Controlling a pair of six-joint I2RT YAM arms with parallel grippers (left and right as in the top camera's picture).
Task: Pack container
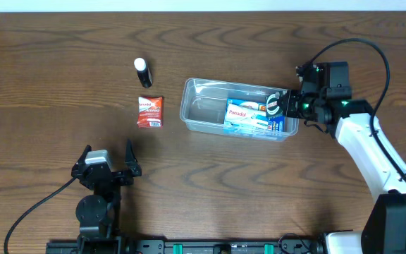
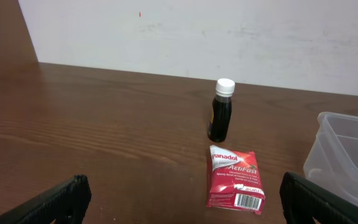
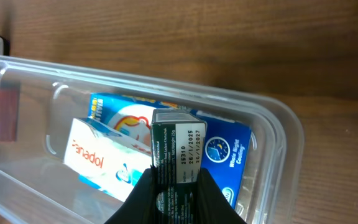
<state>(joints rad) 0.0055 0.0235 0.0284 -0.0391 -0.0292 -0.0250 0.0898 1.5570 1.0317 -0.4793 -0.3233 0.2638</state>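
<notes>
Table: dark wood-grain top carrying everything.
Left gripper: near the front edge at the left, fingers spread wide and released, nothing between them.
Bottle: small, dark, white cap, standing upright behind the red pack and apart from it.
Red pack: Panadol ActiFast, lying flat, just left of the container without touching it.
Container: clear tub right of the table's middle, long side running left to right; its left half is bare.
White Panadol box: lies inside the tub's right half, partly over a blue box.
Right gripper: over the tub's right end, fingers clenched on a dark green box with a white date label, held above the packed boxes.
</notes>
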